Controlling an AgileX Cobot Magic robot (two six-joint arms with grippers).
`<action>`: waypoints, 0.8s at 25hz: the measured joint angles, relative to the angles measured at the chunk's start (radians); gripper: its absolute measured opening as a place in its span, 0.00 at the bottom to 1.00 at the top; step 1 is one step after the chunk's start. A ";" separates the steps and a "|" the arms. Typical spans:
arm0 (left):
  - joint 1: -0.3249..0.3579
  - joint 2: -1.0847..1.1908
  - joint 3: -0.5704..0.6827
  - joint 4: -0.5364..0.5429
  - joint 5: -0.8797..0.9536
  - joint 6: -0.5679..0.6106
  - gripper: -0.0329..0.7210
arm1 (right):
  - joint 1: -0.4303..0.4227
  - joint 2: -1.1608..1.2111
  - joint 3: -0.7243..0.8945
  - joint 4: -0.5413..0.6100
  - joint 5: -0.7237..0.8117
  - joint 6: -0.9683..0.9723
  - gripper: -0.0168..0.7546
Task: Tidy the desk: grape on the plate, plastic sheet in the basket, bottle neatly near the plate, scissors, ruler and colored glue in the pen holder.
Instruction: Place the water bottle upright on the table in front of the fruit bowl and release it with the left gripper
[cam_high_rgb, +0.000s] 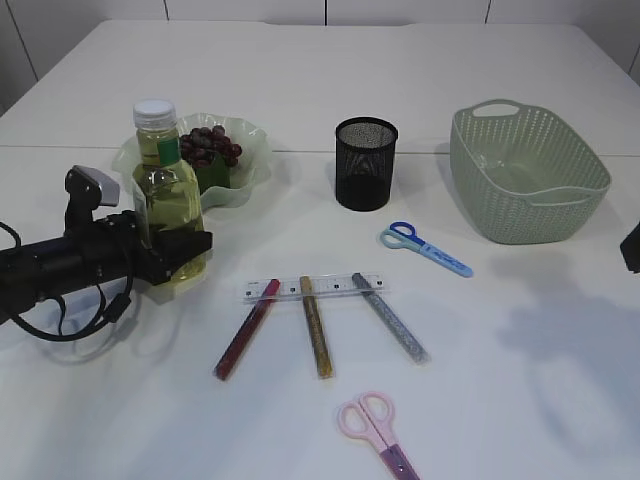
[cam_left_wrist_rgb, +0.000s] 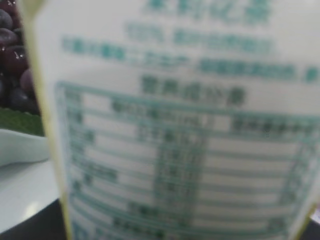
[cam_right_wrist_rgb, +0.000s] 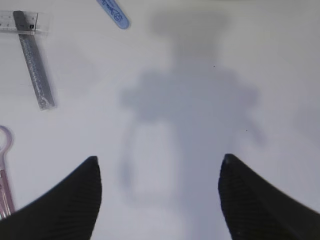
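The left fingers (cam_high_rgb: 185, 252) clasp the bottle (cam_high_rgb: 168, 200) between them. The right fingers (cam_right_wrist_rgb: 95, 185) stand spread, only bare table (cam_right_wrist_rgb: 200, 75) between them.

We see open bench (cam_high_rgb: 540, 340) on the right, below the basket (cam_high_rgb: 527, 172). Mid-bench, three glue pens (cam_high_rgb: 323, 325) under a ruler (cam_high_rgb: 313, 287) and two scissors (cam_high_rgb: 425, 248) block low passes toward the pen holder (cam_high_rgb: 366, 163).

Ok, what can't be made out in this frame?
- Left tool: its own wrist view is filled by the blurred bottle label; print unreadable, jaws barely seen.
- Right tool: exterior view cuts it off at the right edge.
- Pink scissors: blades cut by the bottom edge.
- Plastic sheet: not identifiable in any view.
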 joint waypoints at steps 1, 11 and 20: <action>0.000 0.000 0.000 -0.002 0.000 0.000 0.63 | 0.000 0.000 0.000 0.000 0.000 0.000 0.75; 0.000 0.000 0.000 -0.004 0.000 0.000 0.73 | 0.000 0.000 0.000 0.000 0.006 0.000 0.75; 0.000 0.000 0.000 -0.004 -0.002 0.005 0.83 | 0.000 0.000 0.000 0.000 0.012 0.000 0.75</action>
